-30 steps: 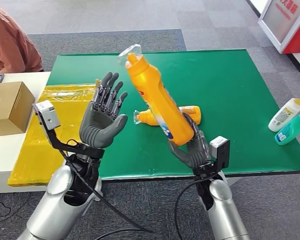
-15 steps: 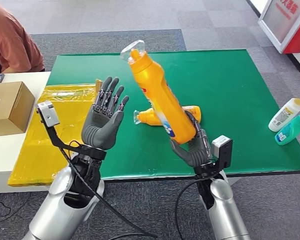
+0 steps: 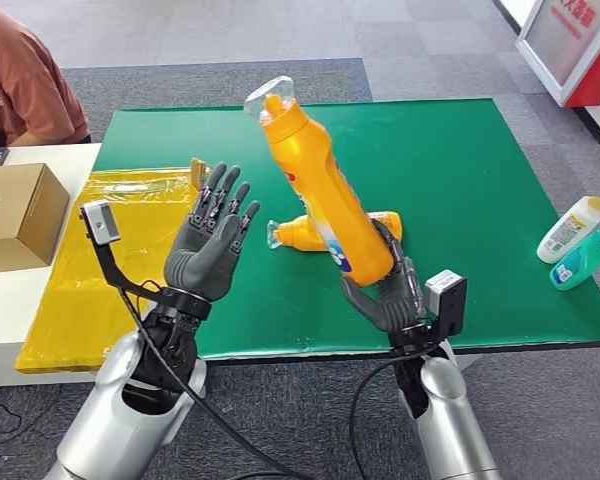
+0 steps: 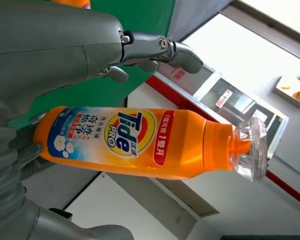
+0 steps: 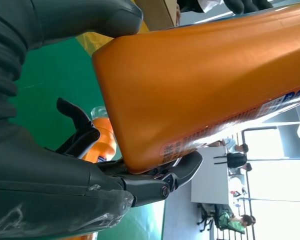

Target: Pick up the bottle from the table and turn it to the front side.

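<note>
The right hand (image 3: 387,292) gripped the orange bottle (image 3: 323,185) by its base, fingers wrapped around the lower end, and held it clear above the near part of the green table (image 3: 463,180). The bottle's long axis ran diagonally: base low and near at the hand, clear cap (image 3: 268,92) high, tilted toward the far left. In the left wrist view the printed label (image 4: 129,132) on the bottle faced that camera, with the cap end pointing away from the right hand. In the right wrist view the bottle's flat base and plain orange side filled the grasp, with dark fingers (image 5: 163,177) under its lower edge and the thumb over the top.

The left hand (image 3: 206,245) was raised to the left of the bottle, palm turned toward it, fingers spread and holding nothing; it stood apart from the bottle.

A second orange bottle (image 3: 304,233) lay on its side on the green table beyond the held one, cap pointing left. At the right edge of the table lay a white bottle (image 3: 572,228) and a teal bottle (image 3: 587,257), just beside each other. A yellow sheet (image 3: 123,230) lay left of the green surface, a cardboard box (image 3: 14,215) on a white table further left, and a person in an orange shirt (image 3: 21,90) at the far left.
</note>
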You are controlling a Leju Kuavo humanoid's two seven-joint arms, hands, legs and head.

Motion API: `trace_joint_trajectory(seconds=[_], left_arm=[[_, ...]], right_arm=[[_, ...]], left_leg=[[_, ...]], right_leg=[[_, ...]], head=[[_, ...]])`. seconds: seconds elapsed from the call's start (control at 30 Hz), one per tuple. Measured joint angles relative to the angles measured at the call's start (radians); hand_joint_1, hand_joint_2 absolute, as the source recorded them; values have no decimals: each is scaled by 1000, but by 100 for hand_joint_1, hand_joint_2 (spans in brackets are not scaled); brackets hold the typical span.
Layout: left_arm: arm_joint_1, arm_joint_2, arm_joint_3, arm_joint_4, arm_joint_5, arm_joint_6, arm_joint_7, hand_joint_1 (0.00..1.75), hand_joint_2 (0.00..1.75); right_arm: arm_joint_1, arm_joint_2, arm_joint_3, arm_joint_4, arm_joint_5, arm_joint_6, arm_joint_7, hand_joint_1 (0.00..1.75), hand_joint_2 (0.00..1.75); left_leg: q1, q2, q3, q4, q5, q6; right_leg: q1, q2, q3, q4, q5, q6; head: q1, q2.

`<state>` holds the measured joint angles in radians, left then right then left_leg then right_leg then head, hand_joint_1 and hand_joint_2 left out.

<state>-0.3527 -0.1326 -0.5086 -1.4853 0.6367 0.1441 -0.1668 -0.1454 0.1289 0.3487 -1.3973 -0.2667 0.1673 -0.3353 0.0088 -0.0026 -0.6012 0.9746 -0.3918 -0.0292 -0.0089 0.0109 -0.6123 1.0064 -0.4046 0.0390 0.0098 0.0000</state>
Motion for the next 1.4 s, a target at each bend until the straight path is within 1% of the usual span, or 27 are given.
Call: trace_joint_trajectory(seconds=[0.23,0.4,0.53,0.77,1.07,1.4], left_arm=[[-4,4,5,15,30,-15,17,0,175],[-12,10,5,34,64,-3,49,0,175],[-22,16,5,53,66,14,58,0,175],[-62,25,4,98,129,19,115,0,175],[-141,31,2,160,178,19,138,0,175],[-202,30,-8,199,189,15,149,0,175]], right_arm=[[0,6,0,0,0,-1,0,175,175],[0,7,0,0,0,-1,0,175,175],[-1,8,0,0,0,-1,0,175,175],[-1,10,6,0,20,-2,-4,175,175],[-4,10,53,1,102,-16,-35,175,175],[-25,10,81,10,113,-24,-38,175,175]], left_leg=[[0,0,0,0,0,0],[0,0,0,0,0,0],[0,0,0,0,0,0],[0,0,0,0,0,0],[0,0,0,0,0,0],[0,0,-1,0,0,0]], right_leg=[[0,0,0,0,0,0],[0,0,0,0,0,0],[0,0,0,0,0,0],[0,0,0,0,0,0],[0,0,0,0,0,0],[0,0,-1,0,0,0]], head=[[0,0],[0,0],[0,0],[0,0],[0,0],[0,0]])
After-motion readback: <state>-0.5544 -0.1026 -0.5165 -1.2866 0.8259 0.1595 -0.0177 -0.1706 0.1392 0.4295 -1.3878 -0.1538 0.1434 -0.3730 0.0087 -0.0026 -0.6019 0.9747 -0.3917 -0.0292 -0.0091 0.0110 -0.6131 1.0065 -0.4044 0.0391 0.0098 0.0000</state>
